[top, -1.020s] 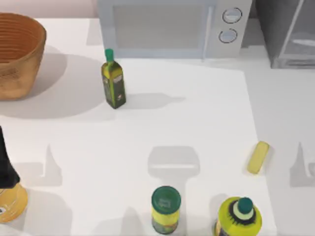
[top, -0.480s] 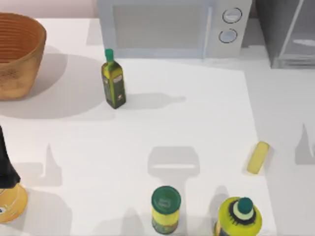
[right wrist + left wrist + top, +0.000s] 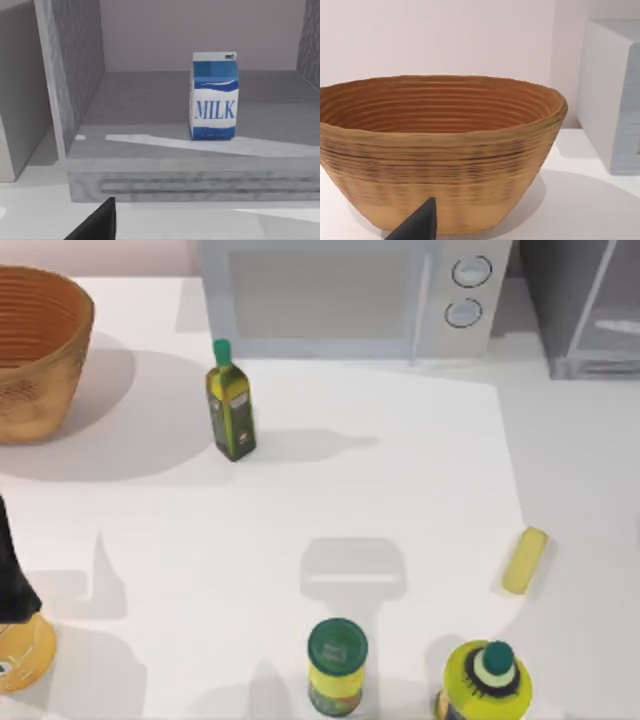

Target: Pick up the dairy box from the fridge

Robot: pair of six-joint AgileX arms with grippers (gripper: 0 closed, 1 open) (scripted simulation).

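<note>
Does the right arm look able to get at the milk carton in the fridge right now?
Probably yes. In the right wrist view the milk carton stands upright on the fridge floor, facing the camera, with nothing in front of it and open space around it.

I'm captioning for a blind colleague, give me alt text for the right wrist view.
A blue and white dairy box labelled MILK stands upright on the floor of the open grey fridge. A dark fingertip of the right gripper shows at the lower edge.
</note>
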